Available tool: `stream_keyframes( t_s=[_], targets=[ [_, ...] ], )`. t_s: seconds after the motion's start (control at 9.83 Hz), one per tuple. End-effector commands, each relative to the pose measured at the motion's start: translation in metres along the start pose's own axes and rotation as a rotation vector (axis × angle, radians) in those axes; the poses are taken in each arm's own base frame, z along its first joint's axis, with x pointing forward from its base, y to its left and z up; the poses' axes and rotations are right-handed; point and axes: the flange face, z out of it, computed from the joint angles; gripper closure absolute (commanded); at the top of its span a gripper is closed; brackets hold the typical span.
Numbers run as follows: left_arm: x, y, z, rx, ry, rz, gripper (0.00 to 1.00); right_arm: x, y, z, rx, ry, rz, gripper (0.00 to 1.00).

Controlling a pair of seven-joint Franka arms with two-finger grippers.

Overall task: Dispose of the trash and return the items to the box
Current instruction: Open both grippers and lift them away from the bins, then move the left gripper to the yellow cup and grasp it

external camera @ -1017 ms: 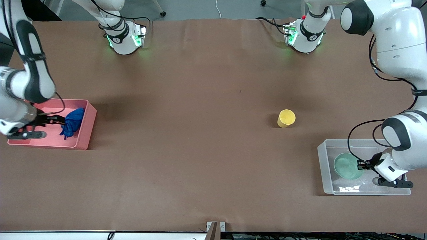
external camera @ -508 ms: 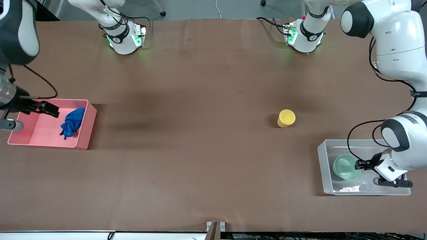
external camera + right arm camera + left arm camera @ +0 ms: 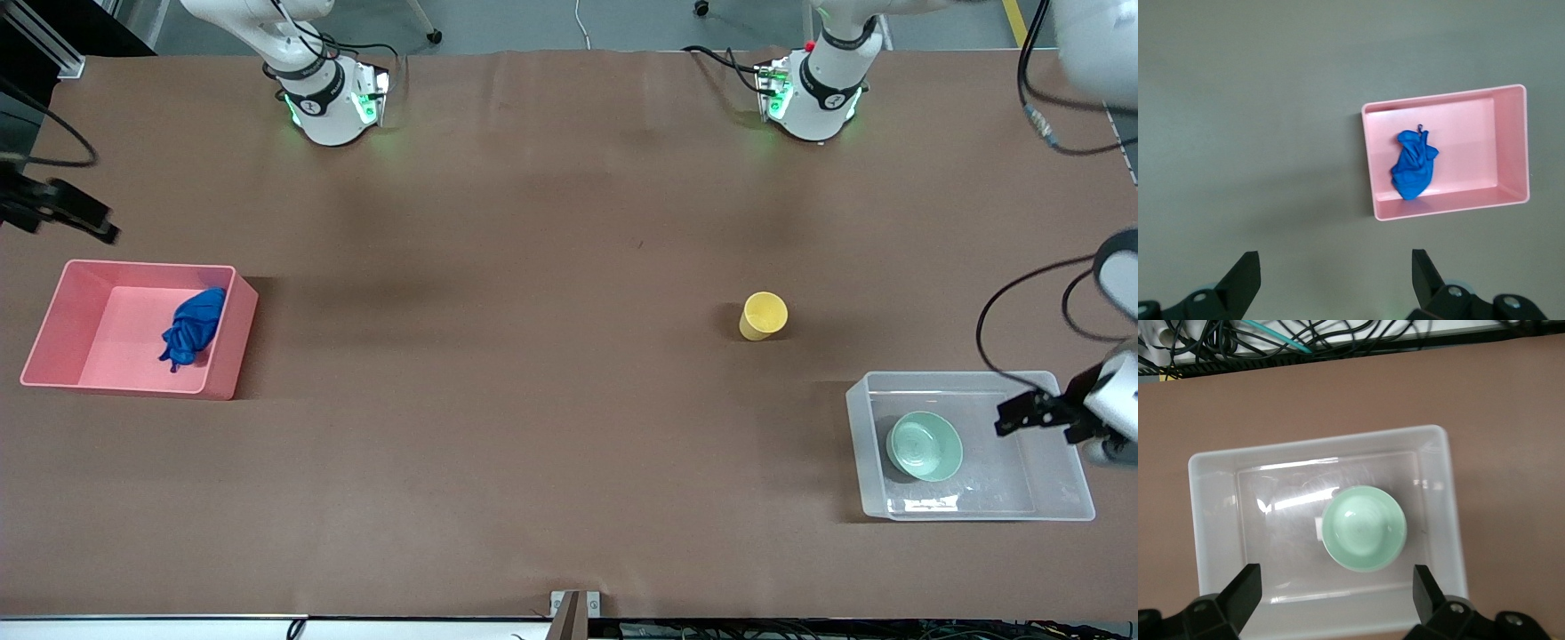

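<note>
Brown table (image 3: 533,427), yellow cup (image 3: 763,316) standing alone

A: Where does the front view look from?
B: High across the brown table (image 3: 551,427), facing both arm bases, taking in everything.
A: And the 2 wrist views?
B: Both look straight down. The left one sits close over the translucent clear plastic rectangular bin (image 3: 1218,520); the right one, higher, over the pink opaque bin (image 3: 1511,143). The front view shares both bins.

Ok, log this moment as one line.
cloth: in pink bin | bowl: in clear box | cup: on table | left tool: open over box | right tool: open
</note>
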Motion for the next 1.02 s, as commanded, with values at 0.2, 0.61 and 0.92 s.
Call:
stream_keyframes(
  t_s=[0.2,0.61,0.92],
  targets=[
    [-0.106,0.114,-0.007,-0.030,-0.115,0.018,0.00,0.006,0.004,-0.025,0.019,0.043,-0.002,0.00],
    [-0.133,0.195,0.091,-0.073,-0.292,0.111,0.00,0.019,0.006,-0.027,0.015,0.051,0.001,0.00],
    [-0.141,0.215,0.158,-0.098,-0.305,0.138,0.01,0.019,0.003,-0.025,0.017,0.048,-0.001,0.00]
  ],
)
